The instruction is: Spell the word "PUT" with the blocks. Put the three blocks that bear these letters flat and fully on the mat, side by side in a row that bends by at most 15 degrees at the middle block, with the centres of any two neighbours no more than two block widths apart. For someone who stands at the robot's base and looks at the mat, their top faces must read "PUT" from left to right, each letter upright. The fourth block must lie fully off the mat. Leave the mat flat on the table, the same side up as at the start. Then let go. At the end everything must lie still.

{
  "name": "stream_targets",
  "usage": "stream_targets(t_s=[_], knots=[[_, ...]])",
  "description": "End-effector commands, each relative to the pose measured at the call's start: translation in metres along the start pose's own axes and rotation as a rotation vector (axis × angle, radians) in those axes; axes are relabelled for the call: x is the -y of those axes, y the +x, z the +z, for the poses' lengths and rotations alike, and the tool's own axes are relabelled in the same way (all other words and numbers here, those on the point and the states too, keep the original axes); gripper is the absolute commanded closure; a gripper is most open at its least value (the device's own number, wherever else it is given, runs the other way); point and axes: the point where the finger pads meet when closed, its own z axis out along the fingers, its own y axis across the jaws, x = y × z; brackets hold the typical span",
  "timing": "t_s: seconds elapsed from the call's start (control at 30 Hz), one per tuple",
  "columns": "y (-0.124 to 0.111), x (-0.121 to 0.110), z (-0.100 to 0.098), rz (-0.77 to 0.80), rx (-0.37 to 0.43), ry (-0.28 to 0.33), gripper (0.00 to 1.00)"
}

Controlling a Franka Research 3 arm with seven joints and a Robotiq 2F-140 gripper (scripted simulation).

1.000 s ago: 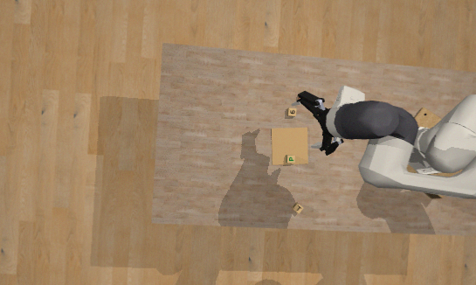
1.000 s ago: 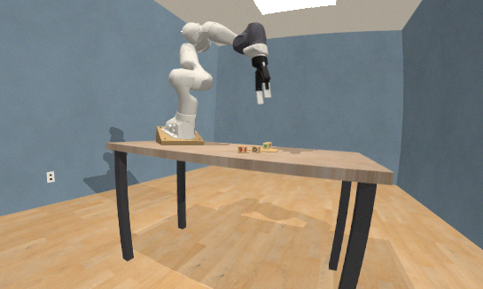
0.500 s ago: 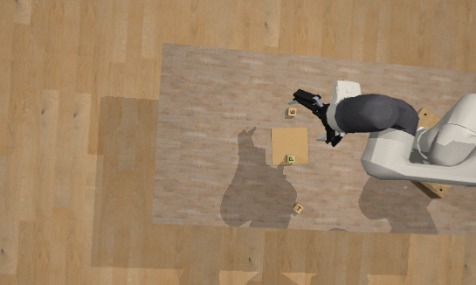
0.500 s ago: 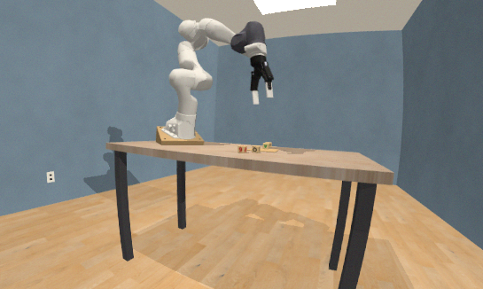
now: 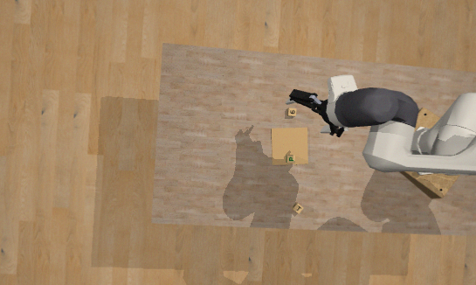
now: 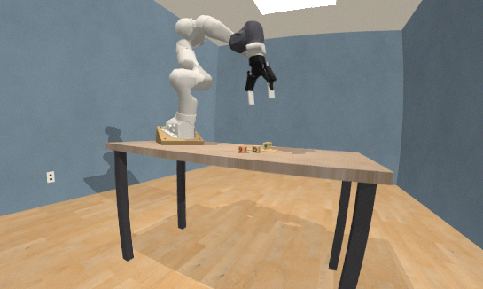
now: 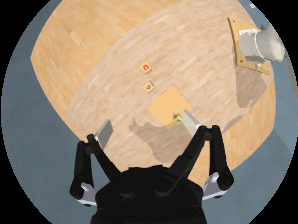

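The tan mat (image 5: 289,146) lies near the middle of the table. A block with a green letter (image 5: 290,158) sits on it near one edge. A block with a dark letter (image 5: 292,112) lies off the mat on the table. Another block, whose letter looks like a T (image 5: 298,208), lies off the mat near the table's edge. My gripper (image 5: 315,114) (image 6: 260,97) is open and empty, high above the table. In the wrist view I see the mat (image 7: 166,104), the green-letter block (image 7: 177,119), a red-letter block (image 7: 145,68) and the dark-letter block (image 7: 149,86) far below my fingers.
The robot's base stands on a wooden plate (image 5: 431,175) at one end of the table. The arm's shadow (image 5: 260,184) falls across the table beside the mat. The table's edges are close to the T block.
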Motion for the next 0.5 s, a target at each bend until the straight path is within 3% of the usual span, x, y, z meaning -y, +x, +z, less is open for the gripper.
stream_targets(t_s=[0.0, 0.47], knots=[[0.005, 0.002, 0.003, -0.139, -0.008, 0.003, 0.00], [0.017, 0.006, 0.010, -0.345, -0.011, -0.006, 0.00]])
